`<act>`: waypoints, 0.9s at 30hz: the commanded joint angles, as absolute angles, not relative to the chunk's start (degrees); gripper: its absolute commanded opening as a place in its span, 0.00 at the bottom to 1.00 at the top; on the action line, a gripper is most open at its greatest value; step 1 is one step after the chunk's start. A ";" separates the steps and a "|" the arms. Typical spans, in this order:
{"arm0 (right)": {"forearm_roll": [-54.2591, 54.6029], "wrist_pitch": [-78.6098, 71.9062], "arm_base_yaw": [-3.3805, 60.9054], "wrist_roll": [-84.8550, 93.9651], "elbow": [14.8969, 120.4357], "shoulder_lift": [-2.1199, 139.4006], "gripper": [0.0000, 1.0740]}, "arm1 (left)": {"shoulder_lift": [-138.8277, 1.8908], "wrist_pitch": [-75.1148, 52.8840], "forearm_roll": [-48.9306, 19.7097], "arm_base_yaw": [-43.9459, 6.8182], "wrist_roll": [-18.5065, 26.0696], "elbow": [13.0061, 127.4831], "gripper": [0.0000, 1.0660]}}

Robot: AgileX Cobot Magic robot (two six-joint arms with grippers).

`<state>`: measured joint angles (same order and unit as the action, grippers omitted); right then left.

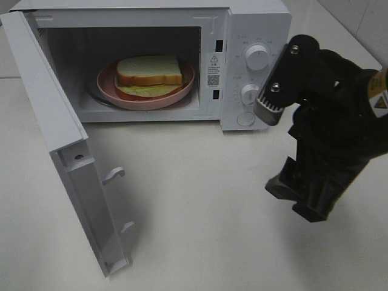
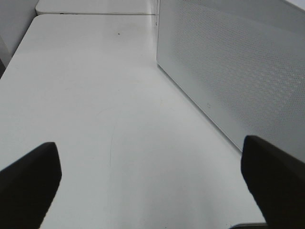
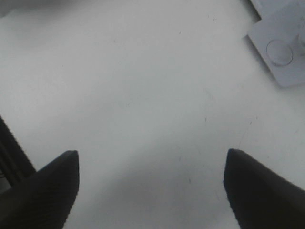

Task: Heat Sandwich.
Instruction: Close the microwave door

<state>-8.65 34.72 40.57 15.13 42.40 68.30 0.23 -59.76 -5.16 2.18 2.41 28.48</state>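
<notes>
The sandwich (image 1: 149,74) sits on a pink plate (image 1: 104,83) inside a white microwave (image 1: 260,24), whose door (image 1: 54,127) stands wide open above the white surface (image 1: 194,206). The right arm (image 1: 330,139) stands just in front of the control panel and its two knobs (image 1: 257,57). The right end effector (image 3: 151,157) is released, fingers spread over the surface, grasping nothing. The left end effector (image 2: 148,145), likewise released and empty, hovers above the surface beside the microwave's perforated side wall (image 2: 228,71).
</notes>
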 commanded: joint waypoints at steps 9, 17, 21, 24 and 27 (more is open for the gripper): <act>-8.71 51.45 40.74 9.05 41.25 58.16 0.75 | 1.72 -59.30 -5.16 2.18 2.23 28.25 0.91; -8.65 60.16 40.74 4.64 41.25 51.39 0.72 | 1.72 -59.30 -5.16 2.18 2.23 28.25 0.91; -8.54 63.54 40.74 2.92 41.25 48.41 0.71 | 1.72 -59.30 -5.16 2.18 2.23 28.25 0.91; -8.54 64.63 40.74 1.83 41.25 45.89 0.71 | 1.72 -59.30 -5.16 2.18 2.23 28.25 0.91; -8.54 66.52 40.74 0.00 41.25 40.74 0.71 | 1.72 -59.30 -5.16 2.18 2.23 28.25 0.91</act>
<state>-8.54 64.74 40.57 1.66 41.60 44.23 0.23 -59.76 -5.16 2.18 2.41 28.48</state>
